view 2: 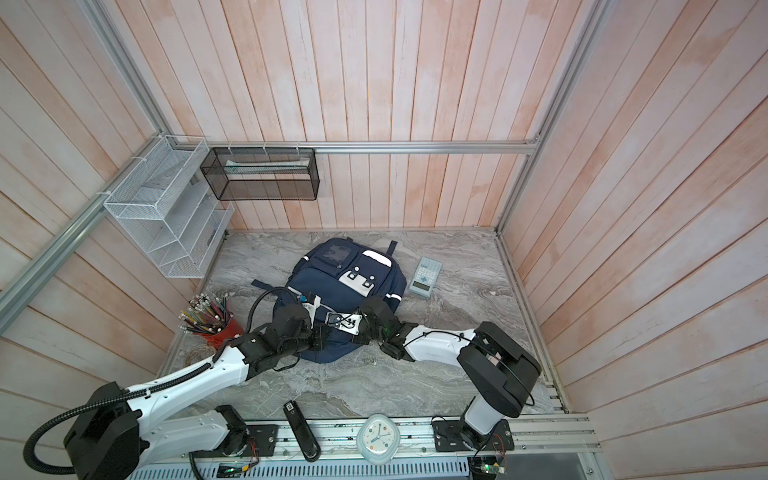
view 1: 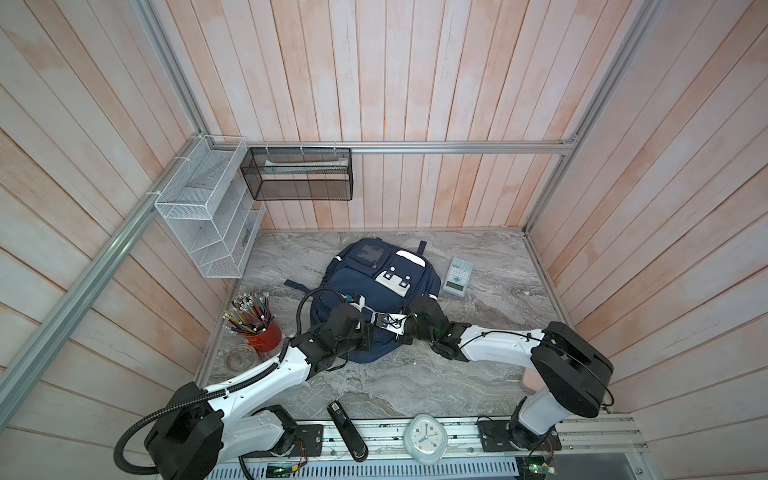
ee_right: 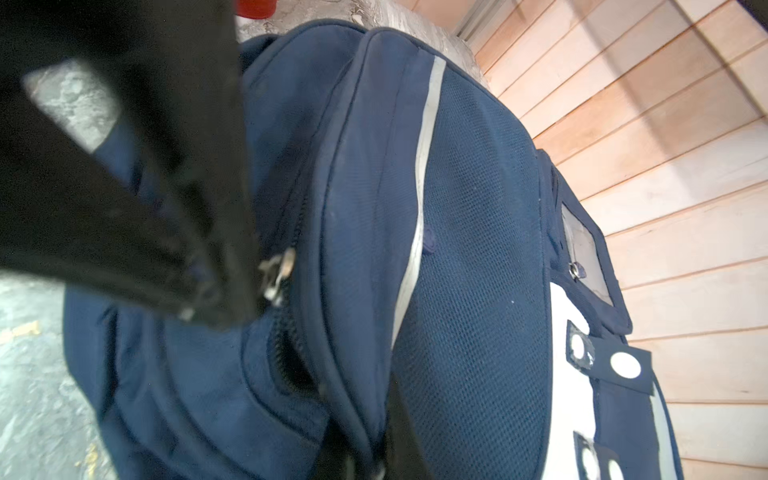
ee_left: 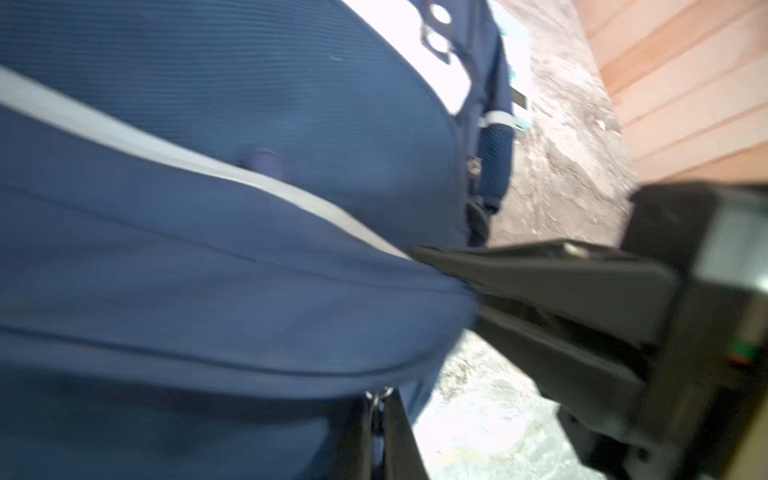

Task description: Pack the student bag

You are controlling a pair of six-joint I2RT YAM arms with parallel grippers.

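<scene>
The grey marbled worktop (view 1: 478, 374) carries everything. The student bag (view 1: 365, 286) lies flat at its middle, front face up, with the white buckled pocket at the end nearer the back wall. The left arm (view 1: 257, 374) and the right arm (view 1: 498, 343) both reach in over the bag's near end, one from each side.

A white wire rack (view 1: 199, 216) hangs on the side wall, out past the bag's far left corner and above the worktop. A black mesh basket (view 1: 299, 174) hangs on the back wall, behind the bag and a little to its left.

A black stapler (view 1: 347, 432) lies in front of the bag, well apart from it. A red cup of pencils (view 1: 266, 336) stands near the left of the bag's near end without touching it. A pale clock (view 1: 426, 438) lies face up in front of the bag, slightly to the right. A calculator (view 1: 457, 276) lies face up just beside the bag's far right side. A small glass dish (view 1: 241, 357) sits off the bag's near left corner.

The right gripper (ee_left: 446, 276) has its jaws clamped on a piped seam of the bag's near end. The left gripper (ee_left: 381, 405) has its jaws together, pinching the zip pull (ee_right: 276, 270) of the bag's main zip.
</scene>
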